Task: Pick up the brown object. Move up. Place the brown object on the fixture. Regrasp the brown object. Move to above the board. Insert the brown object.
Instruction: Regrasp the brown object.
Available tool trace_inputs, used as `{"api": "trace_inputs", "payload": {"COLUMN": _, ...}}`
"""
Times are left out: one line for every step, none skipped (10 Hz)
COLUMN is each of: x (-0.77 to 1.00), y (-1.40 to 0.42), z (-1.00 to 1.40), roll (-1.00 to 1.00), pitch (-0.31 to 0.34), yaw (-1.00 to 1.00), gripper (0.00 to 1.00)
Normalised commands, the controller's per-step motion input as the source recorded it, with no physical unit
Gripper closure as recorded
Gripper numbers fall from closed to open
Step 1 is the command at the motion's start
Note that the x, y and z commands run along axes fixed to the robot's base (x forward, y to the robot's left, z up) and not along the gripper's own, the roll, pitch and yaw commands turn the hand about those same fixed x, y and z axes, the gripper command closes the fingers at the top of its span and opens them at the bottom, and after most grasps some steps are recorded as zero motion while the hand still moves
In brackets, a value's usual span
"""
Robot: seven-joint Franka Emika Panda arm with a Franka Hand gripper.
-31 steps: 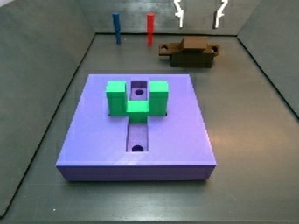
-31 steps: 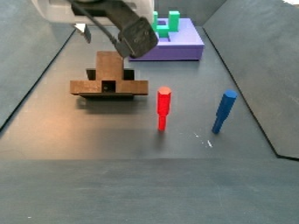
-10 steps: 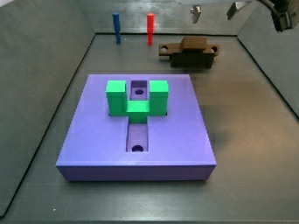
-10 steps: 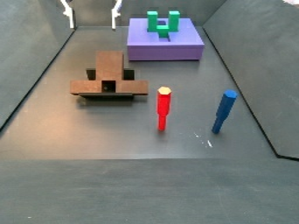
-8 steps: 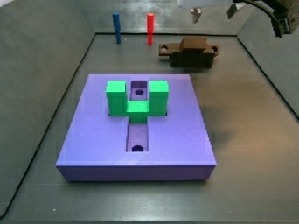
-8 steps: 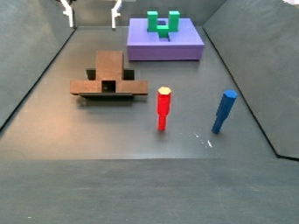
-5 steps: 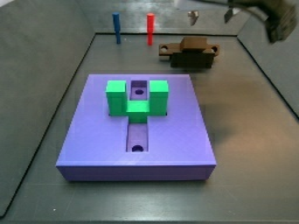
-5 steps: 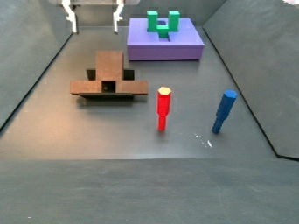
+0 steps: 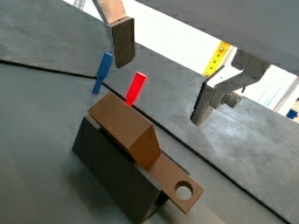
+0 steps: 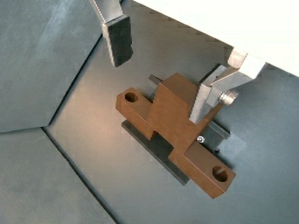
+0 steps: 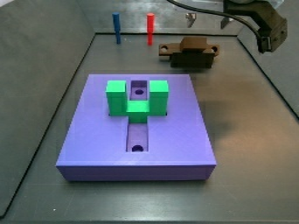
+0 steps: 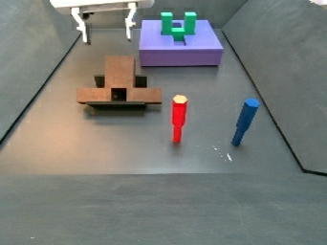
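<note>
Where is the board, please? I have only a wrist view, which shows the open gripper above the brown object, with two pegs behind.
Observer: The board lies flat on the floor, apart from the fixture, with a green block on top.
Operator: Is the brown object seated on the fixture?
Observer: Yes, in a side view the brown object rests on it, and nothing grips it.
Operator: How high is the gripper?
Observer: The gripper hangs open and empty, well above the brown object.

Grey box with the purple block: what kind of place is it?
Probably a robot test bench, maybe simulated: plain grey walls, a purple board with a slot, and an open claw above the brown piece on its fixture.
</note>
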Motion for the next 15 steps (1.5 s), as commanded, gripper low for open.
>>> {"api": "trace_inputs", "payload": {"x": -0.10, "y": 0.00, "z": -0.17, "roll": -0.08, "pitch": -0.371, "yaw": 0.14, "gripper": 0.00}}
{"api": "trace_inputs", "payload": {"x": -0.15, "y": 0.01, "z": -0.12, "roll": -0.09, "pitch": -0.431, "yaw": 0.25, "gripper": 0.00}}
{"api": "trace_inputs", "payload": {"x": -0.07, "y": 0.00, "z": -0.13, "roll": -0.08, "pitch": -0.431, "yaw": 0.30, "gripper": 0.00}}
{"api": "trace_inputs", "payload": {"x": 0.00, "y": 0.01, "z": -0.12, "roll": -0.07, "pitch": -0.234, "yaw": 0.22, "gripper": 0.00}}
{"api": "trace_inputs", "payload": {"x": 0.00, "y": 0.00, "z": -0.10, "roll": -0.02, "pitch": -0.023, "yaw": 0.06, "gripper": 0.00}}
{"api": "trace_inputs", "payload": {"x": 0.00, "y": 0.00, "z": -0.19, "roll": 0.00, "pitch": 0.000, "yaw": 0.00, "gripper": 0.00}}
{"api": "trace_inputs", "payload": {"x": 0.00, "y": 0.00, "z": -0.25, "roll": 0.01, "pitch": 0.000, "yaw": 0.00, "gripper": 0.00}}
{"api": "trace_inputs", "payload": {"x": 0.00, "y": 0.02, "z": -0.26, "roll": 0.00, "pitch": 0.000, "yaw": 0.00, "gripper": 0.00}}
{"api": "trace_inputs", "payload": {"x": 0.00, "y": 0.03, "z": -0.23, "roll": 0.00, "pitch": 0.000, "yaw": 0.00, "gripper": 0.00}}
{"api": "trace_inputs", "payload": {"x": 0.00, "y": 0.03, "z": -0.20, "roll": 0.00, "pitch": 0.000, "yaw": 0.00, "gripper": 0.00}}
{"api": "trace_inputs", "payload": {"x": 0.00, "y": 0.03, "z": -0.13, "roll": 0.00, "pitch": 0.000, "yaw": 0.00, "gripper": 0.00}}
{"api": "trace_inputs", "payload": {"x": -0.05, "y": 0.04, "z": 0.00, "roll": 0.00, "pitch": 0.000, "yaw": 0.00, "gripper": 0.00}}
{"api": "trace_inputs", "payload": {"x": -0.06, "y": 0.02, "z": -0.02, "roll": 0.00, "pitch": 0.000, "yaw": 0.00, "gripper": 0.00}}
{"api": "trace_inputs", "payload": {"x": -0.01, "y": 0.02, "z": -0.09, "roll": 0.00, "pitch": 0.000, "yaw": 0.00, "gripper": 0.00}}
{"api": "trace_inputs", "payload": {"x": 0.00, "y": 0.02, "z": -0.12, "roll": 0.00, "pitch": 0.000, "yaw": 0.00, "gripper": 0.00}}
